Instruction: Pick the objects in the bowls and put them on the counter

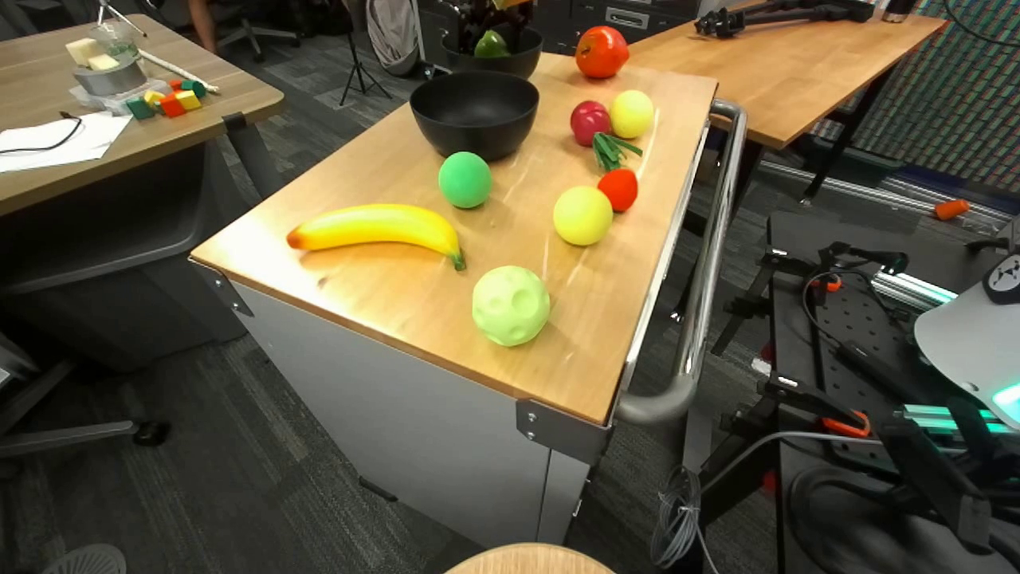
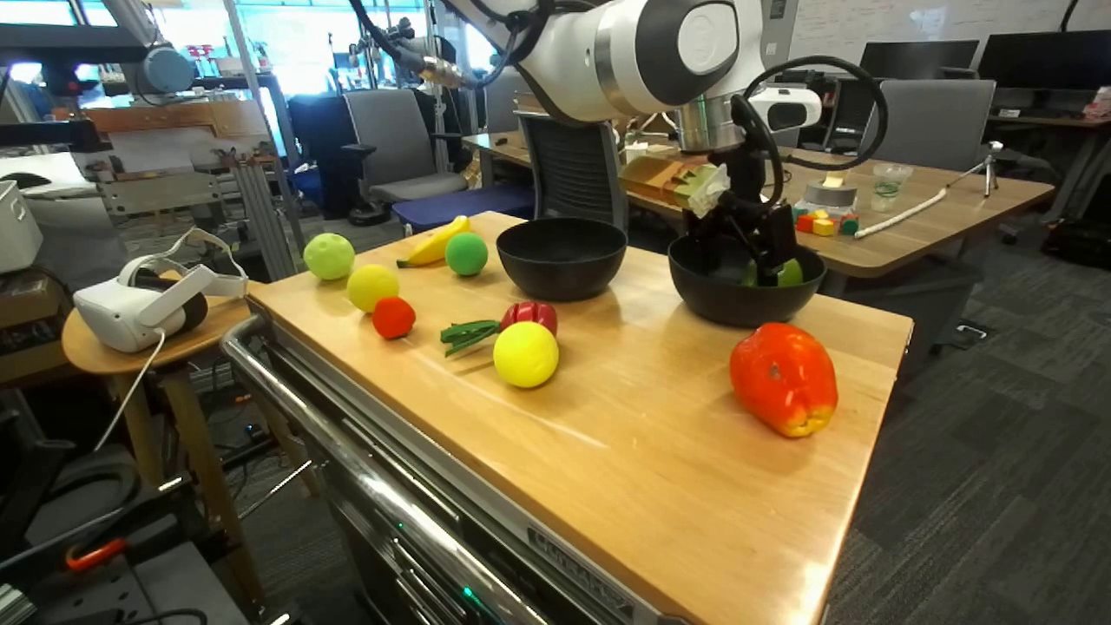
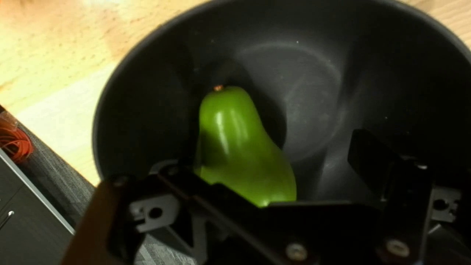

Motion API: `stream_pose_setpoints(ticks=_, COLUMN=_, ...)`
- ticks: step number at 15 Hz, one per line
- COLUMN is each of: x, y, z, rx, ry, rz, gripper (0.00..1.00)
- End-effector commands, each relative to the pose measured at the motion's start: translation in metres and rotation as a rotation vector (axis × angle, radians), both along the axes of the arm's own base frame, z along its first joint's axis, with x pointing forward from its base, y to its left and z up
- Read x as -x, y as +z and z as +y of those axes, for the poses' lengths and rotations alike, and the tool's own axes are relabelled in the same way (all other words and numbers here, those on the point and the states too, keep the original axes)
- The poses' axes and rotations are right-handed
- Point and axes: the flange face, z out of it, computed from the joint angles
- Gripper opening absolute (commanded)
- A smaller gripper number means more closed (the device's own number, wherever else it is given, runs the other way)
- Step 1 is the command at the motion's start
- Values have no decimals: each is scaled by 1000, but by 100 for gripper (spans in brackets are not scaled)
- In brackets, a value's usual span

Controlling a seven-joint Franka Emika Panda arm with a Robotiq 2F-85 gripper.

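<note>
Wrist view: green pear-shaped plastic-looking object (image 3: 241,145) mid-frame; jaws spread wide. Shift frame-left to centre before closing.

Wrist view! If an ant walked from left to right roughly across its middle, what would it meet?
A reddish-orange coil → the light wooden counter → the left wall of the black bowl → a green pear-shaped toy → one of the robot's dark fingers.
</note>
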Motion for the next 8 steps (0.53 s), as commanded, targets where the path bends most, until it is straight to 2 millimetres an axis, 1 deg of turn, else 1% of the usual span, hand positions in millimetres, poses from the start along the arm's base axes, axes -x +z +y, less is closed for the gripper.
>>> stream_pose_setpoints(ticks=1, x=-10, y=-7, z=0, rx=40, ry=-8, rz=29, gripper=100)
stream_pose_setpoints(ticks=2, x=-10, y=-10, z=-1, rx=38, ry=-10, rz=39, gripper=93)
stream_pose_setpoints(ticks=3, x=-10, y=-13, z=-1, rx=39, ry=-12, rz=45, gripper=73)
stream_pose_setpoints(ticks=4, x=-10, y=-16, z=-1, rx=37, ry=-13, rz=50, gripper=66)
stream_pose_setpoints(ticks=5, x=-10, y=-18, z=0, rx=33, ry=-14, rz=52, gripper=56)
stream_pose_setpoints(ticks=7, x=-12, y=-14, z=2, rx=32, ry=-15, rz=46, gripper=42)
stream_pose_setpoints(ticks=8, x=-13, y=-12, z=3, rx=30, ry=-20, rz=43, gripper=33)
